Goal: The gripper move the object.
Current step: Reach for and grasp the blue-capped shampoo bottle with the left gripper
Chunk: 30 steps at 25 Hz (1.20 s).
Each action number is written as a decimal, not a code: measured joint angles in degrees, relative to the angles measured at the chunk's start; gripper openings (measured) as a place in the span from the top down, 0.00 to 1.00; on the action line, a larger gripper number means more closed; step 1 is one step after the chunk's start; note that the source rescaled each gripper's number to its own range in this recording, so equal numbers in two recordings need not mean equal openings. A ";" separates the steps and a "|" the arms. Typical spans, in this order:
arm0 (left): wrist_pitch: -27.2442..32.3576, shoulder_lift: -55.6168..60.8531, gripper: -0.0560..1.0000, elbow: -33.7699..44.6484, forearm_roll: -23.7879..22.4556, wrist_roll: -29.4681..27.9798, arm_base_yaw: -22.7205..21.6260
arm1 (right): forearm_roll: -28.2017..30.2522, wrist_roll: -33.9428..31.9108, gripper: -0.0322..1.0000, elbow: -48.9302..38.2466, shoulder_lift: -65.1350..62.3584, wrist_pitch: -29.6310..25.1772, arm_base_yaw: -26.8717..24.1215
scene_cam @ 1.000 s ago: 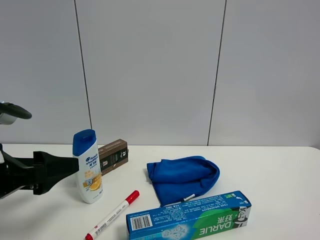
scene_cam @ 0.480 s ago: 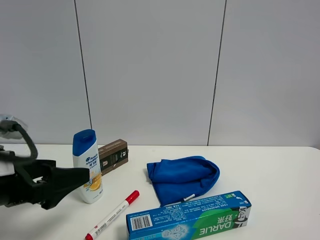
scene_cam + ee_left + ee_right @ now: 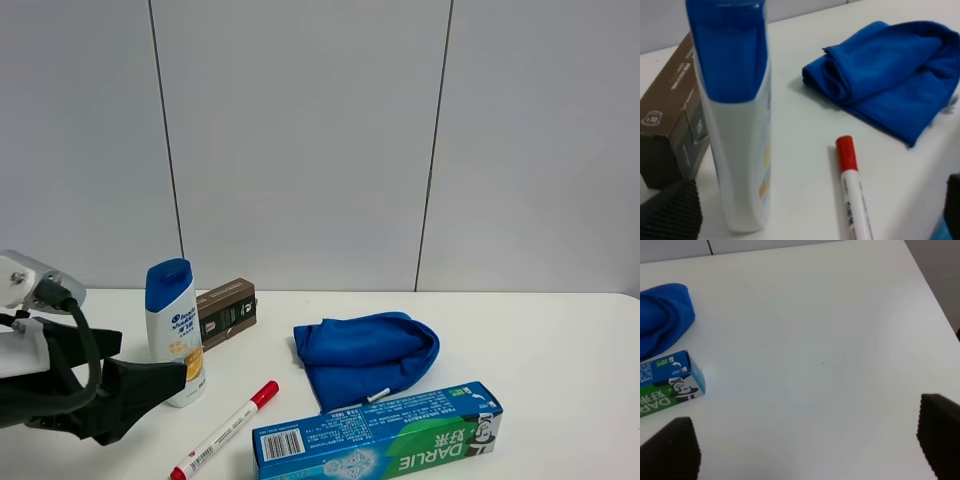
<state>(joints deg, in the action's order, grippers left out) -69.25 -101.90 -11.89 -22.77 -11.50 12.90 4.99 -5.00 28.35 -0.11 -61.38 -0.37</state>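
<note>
The object, a white shampoo bottle (image 3: 175, 330) with a blue cap, stands upright on the white table at the left. My left gripper (image 3: 165, 385) is in the air above the table just in front of the bottle, its black fingertip overlapping the bottle's lower part. In the left wrist view the bottle (image 3: 740, 125) fills the near field, and the left gripper (image 3: 810, 212) is wide open, one finger (image 3: 670, 210) right beside the bottle's base. The right gripper (image 3: 805, 440) is open above bare table with nothing between its fingers; it is outside the exterior view.
A brown box (image 3: 227, 311) lies just behind the bottle. A red-capped marker (image 3: 225, 430) lies in front of it, toward the right. A blue cloth (image 3: 366, 355) is at the middle, and a blue-green toothpaste box (image 3: 378, 440) lies near the front edge.
My left gripper has dropped lower and slid right, from the bottle's left side to in front of its lower half. The bottle and the other items have not moved.
</note>
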 joint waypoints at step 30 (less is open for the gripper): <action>-0.12 -2.37 0.00 -7.79 4.67 1.45 0.00 | -0.10 0.00 0.00 0.00 0.00 0.00 0.00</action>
<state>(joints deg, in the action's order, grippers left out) -69.37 -104.27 -19.68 -18.09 -10.05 12.90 4.89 -5.00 28.35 -0.11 -61.38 -0.37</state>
